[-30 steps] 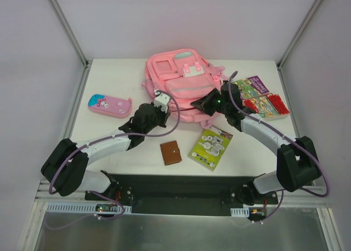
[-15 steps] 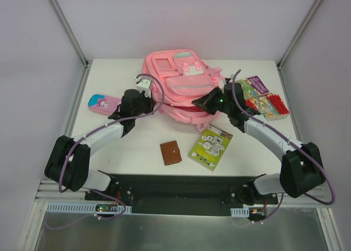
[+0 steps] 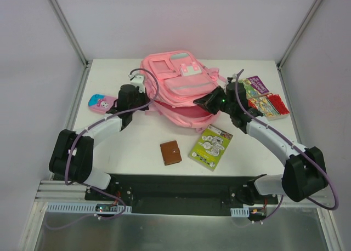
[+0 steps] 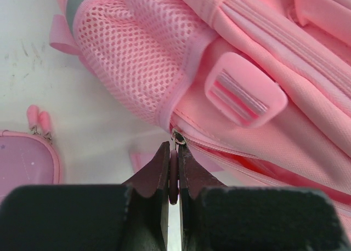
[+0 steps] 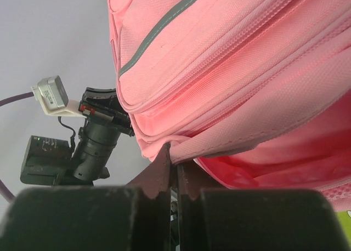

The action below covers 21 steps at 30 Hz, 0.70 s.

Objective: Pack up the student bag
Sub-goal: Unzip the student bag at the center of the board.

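student bag sits upper centre of tabletop. left fingers pinch its zipper pull; right fingers pinch the opening's fabric edge. Likely soft, floppy, light: grab seams, not panels.

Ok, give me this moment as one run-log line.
backpack: main zip partly open | left gripper: shut on zip pull | right gripper: shut on opening edge
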Each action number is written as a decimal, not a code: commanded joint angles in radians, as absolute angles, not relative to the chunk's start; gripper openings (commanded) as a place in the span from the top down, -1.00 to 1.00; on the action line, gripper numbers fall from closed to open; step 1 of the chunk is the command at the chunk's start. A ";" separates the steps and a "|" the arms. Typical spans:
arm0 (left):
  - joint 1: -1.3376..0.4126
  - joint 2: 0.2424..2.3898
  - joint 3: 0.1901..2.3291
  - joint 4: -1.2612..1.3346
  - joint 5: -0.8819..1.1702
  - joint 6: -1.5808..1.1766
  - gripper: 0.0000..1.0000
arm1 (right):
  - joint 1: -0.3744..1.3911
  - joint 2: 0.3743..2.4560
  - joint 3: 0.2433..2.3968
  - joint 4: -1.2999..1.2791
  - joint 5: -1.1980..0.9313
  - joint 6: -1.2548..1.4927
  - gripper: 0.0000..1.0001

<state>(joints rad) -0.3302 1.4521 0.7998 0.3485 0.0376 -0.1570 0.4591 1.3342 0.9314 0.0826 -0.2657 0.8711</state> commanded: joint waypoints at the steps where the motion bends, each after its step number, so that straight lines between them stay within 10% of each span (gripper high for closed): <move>1: -0.261 1.474 0.861 0.330 -0.032 -0.161 1.00 | 0.428 1.264 0.950 0.114 -0.181 0.858 0.99; 9: -0.252 1.496 0.904 0.299 0.049 -0.141 0.73 | 0.439 1.293 0.983 0.110 -0.184 0.854 0.99; 13: -0.252 1.457 0.884 0.291 0.124 -0.169 -0.27 | 0.443 1.339 0.999 0.112 -0.163 0.857 0.99; 21: -0.253 1.271 0.835 0.229 0.155 -0.219 -0.82 | 0.456 1.452 1.097 0.095 -0.144 0.839 0.99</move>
<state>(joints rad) -0.2489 1.4174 0.8558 0.2447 0.1070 -0.1822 0.4591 1.4158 0.9970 0.0429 -0.2028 0.8589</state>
